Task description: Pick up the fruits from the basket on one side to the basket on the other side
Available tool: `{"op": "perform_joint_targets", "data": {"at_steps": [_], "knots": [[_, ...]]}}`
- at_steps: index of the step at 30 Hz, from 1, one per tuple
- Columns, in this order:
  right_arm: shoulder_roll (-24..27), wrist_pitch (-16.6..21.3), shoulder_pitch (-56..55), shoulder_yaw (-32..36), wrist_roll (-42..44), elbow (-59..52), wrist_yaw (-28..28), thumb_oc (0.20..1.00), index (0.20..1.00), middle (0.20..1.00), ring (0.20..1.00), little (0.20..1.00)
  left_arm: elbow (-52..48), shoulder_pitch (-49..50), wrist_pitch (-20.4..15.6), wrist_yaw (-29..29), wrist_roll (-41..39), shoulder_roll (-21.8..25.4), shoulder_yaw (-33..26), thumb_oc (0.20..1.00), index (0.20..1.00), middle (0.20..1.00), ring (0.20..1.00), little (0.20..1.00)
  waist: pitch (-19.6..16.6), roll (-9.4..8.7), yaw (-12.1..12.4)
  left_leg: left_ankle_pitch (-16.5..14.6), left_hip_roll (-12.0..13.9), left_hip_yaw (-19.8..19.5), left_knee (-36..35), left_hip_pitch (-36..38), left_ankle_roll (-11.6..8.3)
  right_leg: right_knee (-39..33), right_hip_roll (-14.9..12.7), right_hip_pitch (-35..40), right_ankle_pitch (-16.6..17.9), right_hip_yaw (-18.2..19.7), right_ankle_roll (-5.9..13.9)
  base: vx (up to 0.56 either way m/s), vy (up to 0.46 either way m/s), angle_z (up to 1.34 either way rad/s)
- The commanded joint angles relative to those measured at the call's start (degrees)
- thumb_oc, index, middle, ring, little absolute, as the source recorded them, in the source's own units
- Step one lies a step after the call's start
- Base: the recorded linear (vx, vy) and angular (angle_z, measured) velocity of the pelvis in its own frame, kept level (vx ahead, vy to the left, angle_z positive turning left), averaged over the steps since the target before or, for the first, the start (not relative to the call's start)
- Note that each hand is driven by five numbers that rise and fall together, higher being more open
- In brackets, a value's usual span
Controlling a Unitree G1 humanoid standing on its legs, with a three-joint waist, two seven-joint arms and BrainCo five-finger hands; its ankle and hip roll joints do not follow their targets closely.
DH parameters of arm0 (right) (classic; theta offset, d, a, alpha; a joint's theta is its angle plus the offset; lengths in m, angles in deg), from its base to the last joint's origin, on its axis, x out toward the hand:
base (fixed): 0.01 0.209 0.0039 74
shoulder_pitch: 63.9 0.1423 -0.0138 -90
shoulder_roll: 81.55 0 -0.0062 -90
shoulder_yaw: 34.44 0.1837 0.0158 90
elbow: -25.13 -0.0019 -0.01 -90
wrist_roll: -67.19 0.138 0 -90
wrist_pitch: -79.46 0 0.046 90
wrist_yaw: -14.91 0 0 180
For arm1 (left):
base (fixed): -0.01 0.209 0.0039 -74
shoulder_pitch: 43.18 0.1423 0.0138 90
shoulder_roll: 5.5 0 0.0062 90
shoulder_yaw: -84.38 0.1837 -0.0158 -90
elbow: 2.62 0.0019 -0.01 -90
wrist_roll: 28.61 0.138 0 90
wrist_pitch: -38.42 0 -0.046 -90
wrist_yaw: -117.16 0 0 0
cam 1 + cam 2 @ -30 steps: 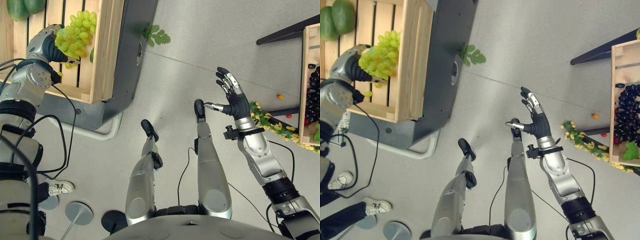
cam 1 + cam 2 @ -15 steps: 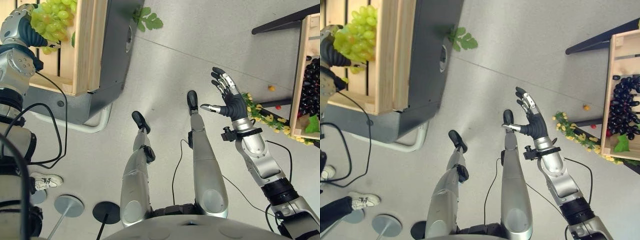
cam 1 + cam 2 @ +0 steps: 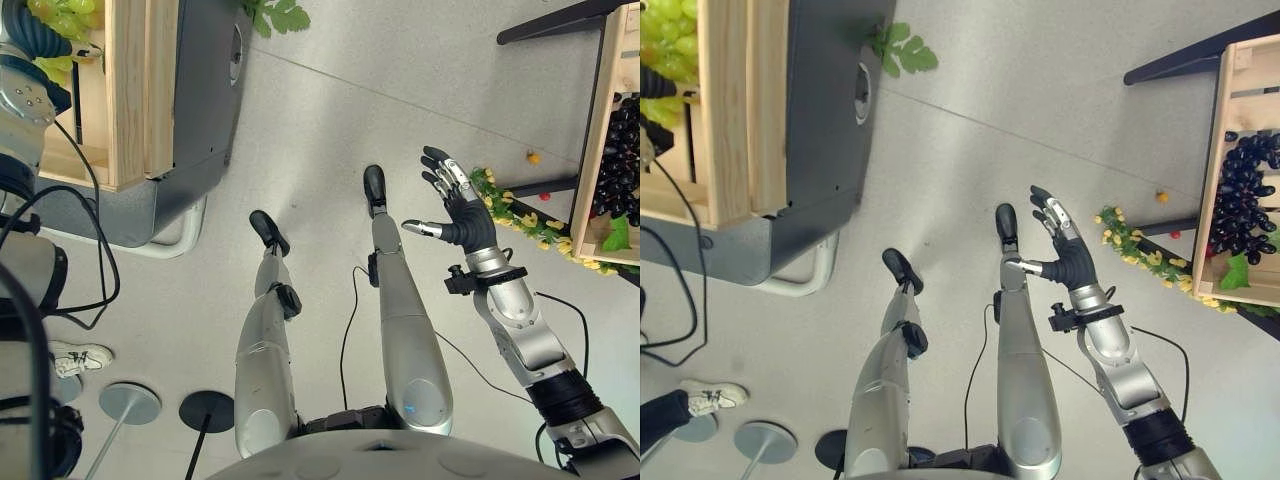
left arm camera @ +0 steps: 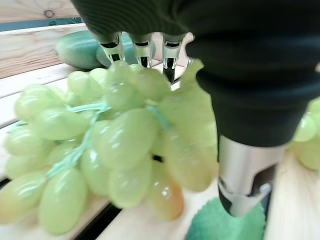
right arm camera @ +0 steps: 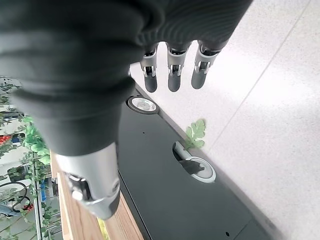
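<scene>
The green grapes (image 4: 115,150) are within reach of the open fingers (image 4: 142,50) of the left hand (image 3: 40,35) in the left crate (image 3: 130,90). The right hand (image 3: 462,212) is held over the floor, fingers spread and empty. The lift has not begun; next, the left hand must close on the bunch, before carrying it to the right crate (image 3: 598,130) holding dark grapes (image 3: 622,150).

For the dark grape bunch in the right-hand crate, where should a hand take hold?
Probably from above, fingers curled around the middle of the dark grape bunch. It lies lengthwise in the open-topped wooden crate, whose walls block a sideways approach. Its stem isn't discernible. The open right hand is nearest.
</scene>
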Motion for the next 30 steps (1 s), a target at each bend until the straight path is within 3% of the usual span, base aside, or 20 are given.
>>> {"op": "perform_joint_targets", "data": {"at_steps": [1,7,8,9,10,16,17,18,19,20,21,23,24,25,27,30], "knots": [[0.5,3.0,-3.2,3.7,0.2,-3.1,-1.6,1.000,1.000,1.000,1.000,1.000,0.7,-7.0,-0.5,-0.1,-0.1,5.7,0.8,1.000,1.000,1.000,1.000,1.000,-0.1,-2.51,0.1,-11.1,-1.7,0.1,13.0,-0.1,-0.39,-5.7,-1.0,4.5,4.4,2.5,6.24,0.00,0.000,0.00],[0.6,3.3,-4.2,4.5,1.0,-3.6,-2.1,1.000,1.000,1.000,1.000,1.000,2.7,-8.7,0.1,-0.3,1.5,5.4,2.6,1.000,1.000,1.000,1.000,1.000,-0.1,-2.99,-0.3,-10.7,-0.8,0.2,12.9,-0.6,-0.53,-5.8,-0.5,3.8,4.7,2.4,6.18,-0.01,-0.033,-0.07],[0.7,3.3,-4.4,4.7,1.3,-3.6,-2.2,1.000,1.000,1.000,1.000,1.000,3.0,-8.9,0.3,-0.2,1.6,5.4,2.7,0.580,0.580,0.580,0.580,0.580,-0.1,-3.03,-0.3,-10.7,-0.8,0.1,12.8,-0.7,-0.54,-5.9,-0.4,3.7,4.7,2.3,6.17,0.09,0.013,-0.04],[0.7,3.3,-4.1,4.7,1.6,-3.6,-2.2,1.000,1.000,1.000,1.000,1.000,3.3,-9.1,0.5,-0.4,1.8,5.5,2.9,0.200,0.200,0.200,0.200,0.200,-0.1,-2.59,0.2,-12.7,-0.4,-0.6,12.7,0.0,-0.87,-6.2,0.0,4.4,3.4,2.3,6.53,0.00,-0.039,-0.03],[0.7,3.3,-4.5,5.1,1.8,-3.9,-2.2,1.000,1.000,1.000,1.000,1.000,3.5,-8.7,0.5,-1.0,1.7,5.5,2.9,0.200,0.200,0.200,0.200,0.200,-0.1,-3.06,-0.4,-10.7,-0.5,0.1,12.9,-0.9,-0.61,-5.8,-0.3,3.4,4.7,2.2,6.16,0.00,0.000,0.00],[0.1,3.3,-5.3,5.6,2.5,-4.1,-2.6,1.000,1.000,1.000,1.000,1.000,5.2,-7.3,1.4,-2.7,1.4,5.1,1.8,0.200,0.200,0.200,0.200,0.200,-0.1,-3.03,-0.6,-10.9,-0.2,0.1,13.5,-1.3,-0.35,-5.5,0.0,2.9,4.8,2.3,6.12,0.00,-0.006,-0.01],[0.0,3.3,-5.2,5.7,2.5,-4.1,-2.5,1.000,1.000,1.000,1.000,1.000,5.2,-7.3,1.4,-3.0,1.7,5.4,1.9,0.200,0.200,0.200,0.200,0.200,-0.3,-2.66,0.0,-12.8,0.0,-0.7,13.4,-0.7,-0.62,-5.7,0.4,3.6,3.6,2.3,6.44,0.08,0.022,-0.03],[0.1,3.3,-5.2,5.6,2.5,-4.0,-2.7,1.000,1.000,1.000,1.000,1.000,5.3,-7.2,1.4,-2.9,1.8,5.3,1.8,0.200,0.200,0.200,0.200,0.200,-0.3,-2.70,0.0,-12.9,0.0,-0.7,13.6,-0.7,-0.60,-5.6,0.5,3.5,3.5,2.4,6.42,0.00,0.000,0.00],[0.2,3.3,-5.5,5.6,2.6,-4.2,-2.9,1.000,1.000,1.000,1.000,1.000,5.3,-7.1,1.5,-3.0,2.0,5.2,2.0,0.200,0.200,0.200,0.200,0.200,-0.1,-3.15,-0.5,-11.0,-0.1,-0.1,13.8,-1.4,-0.28,-5.2,0.1,2.8,4.8,2.4,6.07,0.00,0.000,0.00],[0.3,3.3,-5.5,5.8,2.8,-4.4,-3.1,1.000,1.000,1.000,1.000,1.000,5.1,-7.2,1.5,-3.1,2.4,5.3,2.2,0.200,0.200,0.200,0.200,0.200,-0.4,-2.71,0.1,-13.1,0.2,-0.8,13.8,-0.8,-0.60,-5.4,0.5,3.5,3.4,2.3,6.45,0.00,0.000,0.00],[0.3,3.3,-5.5,5.8,2.8,-4.4,-3.1,1.000,1.000,1.000,1.000,1.000,5.2,-7.2,1.5,-3.1,2.4,5.3,2.3,0.200,0.200,0.200,0.200,0.200,-0.4,-2.69,0.1,-13.2,0.2,-0.8,13.9,-0.8,-0.61,-5.4,0.5,3.5,3.4,2.3,6.45,0.08,0.031,-0.03],[0.4,3.3,-5.7,6.1,3.2,-4.6,-3.2,1.000,1.000,1.000,1.000,1.000,4.9,-6.8,1.4,-3.1,2.5,5.2,2.0,0.200,0.200,0.200,0.200,0.200,-0.6,-2.71,0.1,-12.9,0.2,-1.0,13.8,-1.0,-0.68,-5.3,0.3,3.5,3.5,2.1,6.48,-0.06,-0.027,0.00],[0.5,3.3,-5.8,6.2,3.2,-4.6,-3.3,1.000,1.000,1.000,1.000,1.000,4.9,-6.7,1.4,-3.1,2.5,5.1,2.0,0.200,0.200,0.200,0.200,0.200,-0.1,-3.12,-0.5,-11.0,0.0,-0.3,14.0,-1.6,-0.36,-5.0,0.0,2.9,4.8,2.0,6.13,0.00,0.000,0.00],[0.4,3.3,-5.8,6.2,3.2,-4.7,-3.3,1.000,1.000,1.000,1.000,1.000,4.7,-6.6,1.3,-3.2,2.4,5.0,1.8,0.200,0.200,0.200,0.200,0.200,-0.6,-2.65,0.1,-13.1,0.2,-1.1,13.9,-0.9,-0.66,-5.3,0.4,3.6,3.4,2.0,6.50,0.00,0.000,0.00],[0.6,3.3,-5.7,6.2,3.1,-4.7,-3.2,1.000,1.000,1.000,1.000,1.000,4.5,-6.6,1.3,-3.0,2.3,4.8,1.7,0.200,0.200,0.200,0.200,0.200,-0.1,-3.17,-0.4,-11.0,-0.1,-0.5,14.2,-1.6,-0.31,-4.9,0.0,3.0,4.9,1.8,6.17,-0.06,-0.032,0.02],[0.9,3.2,-5.4,6.1,3.0,-4.6,-3.2,1.000,1.000,1.000,1.000,1.000,3.0,-4.8,0.9,-2.6,2.2,4.0,0.5,0.200,0.200,0.200,0.200,0.200,-0.3,-3.38,-0.3,-11.1,-0.1,-0.4,14.3,-0.8,-0.30,-4.2,0.1,3.6,4.7,1.7,6.21,-0.04,-0.015,0.01]]}}
